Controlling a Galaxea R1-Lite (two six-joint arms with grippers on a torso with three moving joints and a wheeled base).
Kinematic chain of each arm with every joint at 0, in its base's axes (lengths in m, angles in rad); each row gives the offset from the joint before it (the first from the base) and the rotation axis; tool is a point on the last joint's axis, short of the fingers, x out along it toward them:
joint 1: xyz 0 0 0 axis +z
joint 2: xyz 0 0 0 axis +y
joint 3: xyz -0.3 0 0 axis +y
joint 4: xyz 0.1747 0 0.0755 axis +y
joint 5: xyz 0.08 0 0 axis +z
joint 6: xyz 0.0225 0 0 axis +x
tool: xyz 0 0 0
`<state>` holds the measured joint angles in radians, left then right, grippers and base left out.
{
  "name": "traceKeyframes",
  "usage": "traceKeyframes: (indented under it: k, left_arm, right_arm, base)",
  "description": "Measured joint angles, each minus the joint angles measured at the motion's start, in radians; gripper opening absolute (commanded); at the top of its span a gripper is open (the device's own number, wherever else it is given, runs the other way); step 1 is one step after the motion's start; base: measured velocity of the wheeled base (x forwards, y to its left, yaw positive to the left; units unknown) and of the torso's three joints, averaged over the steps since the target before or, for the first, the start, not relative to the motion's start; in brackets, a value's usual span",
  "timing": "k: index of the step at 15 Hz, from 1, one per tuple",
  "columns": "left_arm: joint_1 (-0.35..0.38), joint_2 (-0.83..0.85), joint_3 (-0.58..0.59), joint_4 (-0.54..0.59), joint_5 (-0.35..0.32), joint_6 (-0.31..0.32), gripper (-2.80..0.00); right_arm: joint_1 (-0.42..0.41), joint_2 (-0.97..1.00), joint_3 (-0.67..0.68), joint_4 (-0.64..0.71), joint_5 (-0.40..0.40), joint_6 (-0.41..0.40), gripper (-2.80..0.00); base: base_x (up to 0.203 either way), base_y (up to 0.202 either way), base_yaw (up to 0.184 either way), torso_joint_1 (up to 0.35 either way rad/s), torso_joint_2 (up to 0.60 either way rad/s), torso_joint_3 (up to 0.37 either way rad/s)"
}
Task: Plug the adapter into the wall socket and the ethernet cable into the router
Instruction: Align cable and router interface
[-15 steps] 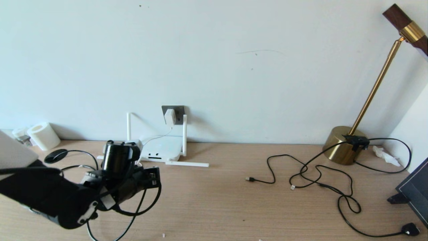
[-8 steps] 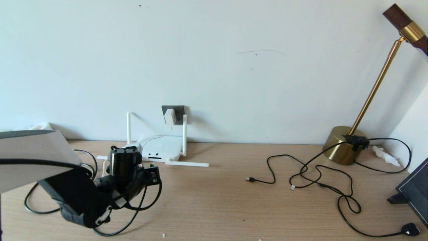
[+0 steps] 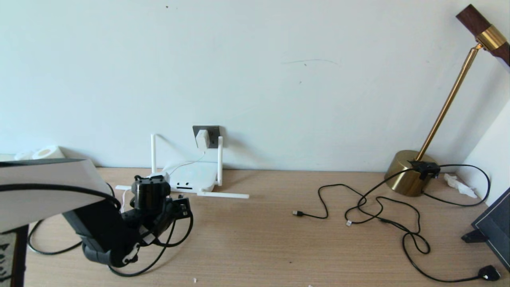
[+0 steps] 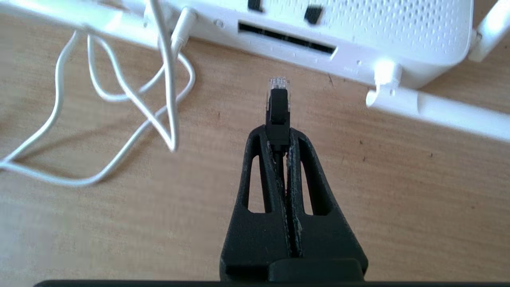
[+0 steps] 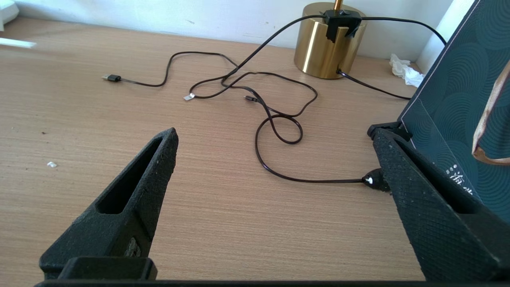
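Fingers (image 4: 297, 159) of the left gripper (image 4: 279, 137) pinch the ethernet cable (image 4: 277, 107), its clear tip apparently just short of the router (image 4: 398, 32) ports at 12 o'clock. Right gripper (image 5: 275, 135) hangs spread wide; adapter (image 3: 202, 139) sits in the socket (image 3: 213, 130).

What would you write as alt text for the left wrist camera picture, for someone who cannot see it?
The left gripper, jaws shut, holds the ethernet cable with its clear plug tip pointing at the white router, short of the ports. A loose white cord lies on the wooden table beside it.
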<state>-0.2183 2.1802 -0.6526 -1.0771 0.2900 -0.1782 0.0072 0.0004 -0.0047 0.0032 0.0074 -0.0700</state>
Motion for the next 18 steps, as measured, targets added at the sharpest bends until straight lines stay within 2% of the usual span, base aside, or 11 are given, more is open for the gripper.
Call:
traceKeyframes:
  k: [10, 15, 18]
  left_arm:
    - [-0.004, 0.021, -0.044, 0.001, -0.001, 0.037, -2.80]
    - [-0.004, 0.021, -0.043, 0.000, 0.001, 0.149, -2.80]
    - [-0.003, 0.023, -0.043, 0.001, -0.001, 0.192, -2.80]
  right_arm:
    - [0.000, 0.000, 0.000, 0.000, -0.001, 0.001, 0.00]
    - [0.000, 0.000, 0.000, 0.000, 0.000, 0.000, 0.00]
    - [0.000, 0.000, 0.000, 0.000, 0.000, 0.001, 0.00]
  base:
    - [0.000, 0.000, 0.000, 0.000, 0.00, 0.000]
    - [0.000, 0.000, 0.000, 0.000, 0.00, 0.000]
    - [0.000, 0.000, 0.000, 0.000, 0.00, 0.000]
